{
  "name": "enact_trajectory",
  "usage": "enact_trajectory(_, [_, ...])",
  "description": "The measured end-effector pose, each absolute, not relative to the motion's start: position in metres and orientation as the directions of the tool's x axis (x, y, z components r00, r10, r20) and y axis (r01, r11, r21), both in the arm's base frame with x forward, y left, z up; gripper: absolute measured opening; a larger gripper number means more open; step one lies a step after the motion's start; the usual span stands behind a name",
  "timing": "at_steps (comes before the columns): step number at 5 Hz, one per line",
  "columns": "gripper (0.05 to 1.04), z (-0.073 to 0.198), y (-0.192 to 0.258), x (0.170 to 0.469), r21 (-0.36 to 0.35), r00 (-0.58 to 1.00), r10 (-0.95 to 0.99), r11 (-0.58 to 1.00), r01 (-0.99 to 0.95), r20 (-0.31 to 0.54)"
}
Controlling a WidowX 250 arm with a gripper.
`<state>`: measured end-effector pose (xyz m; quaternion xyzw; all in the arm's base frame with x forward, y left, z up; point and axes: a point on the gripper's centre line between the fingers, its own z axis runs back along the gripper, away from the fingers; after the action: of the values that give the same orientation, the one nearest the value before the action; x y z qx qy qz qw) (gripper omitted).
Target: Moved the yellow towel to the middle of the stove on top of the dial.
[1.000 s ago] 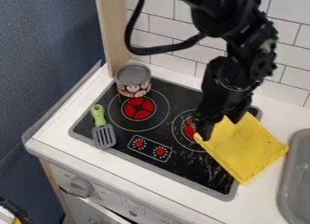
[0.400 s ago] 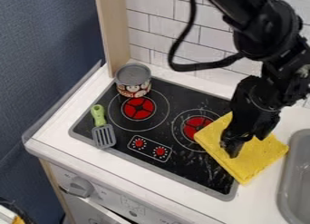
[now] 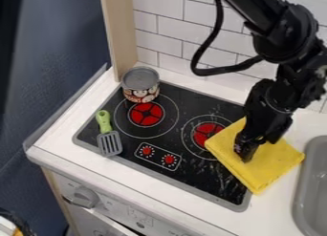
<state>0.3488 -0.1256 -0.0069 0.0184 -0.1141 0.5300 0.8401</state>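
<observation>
The black gripper (image 3: 248, 151) hangs over the middle of the yellow towel (image 3: 260, 172), its tip low against the cloth. Whether it holds any cloth cannot be told. Lying flat and spread out, the towel covers the right edge of the stove (image 3: 191, 175) and part of the white counter beside it. The dial panel (image 3: 158, 156), with two red dials, is near the stove's front edge, left of the towel and apart from it. Part of the towel behind the gripper is hidden.
A metal can (image 3: 140, 85) stands at the stove's back left corner. A green-handled spatula (image 3: 108, 137) lies along the left side. The grey sink (image 3: 313, 182) is right of the towel, and a tiled wall (image 3: 172, 25) rises behind.
From over the towel's upper left corner, the gripper has moved right and toward the front, to the towel's middle. The towel has not visibly moved.
</observation>
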Motion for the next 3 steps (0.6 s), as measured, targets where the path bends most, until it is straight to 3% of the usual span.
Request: enact_trajectory(3, [1.001,-0.016,-0.095,0.360,-0.045,0.354,0.900,0.377,-0.925,0.253])
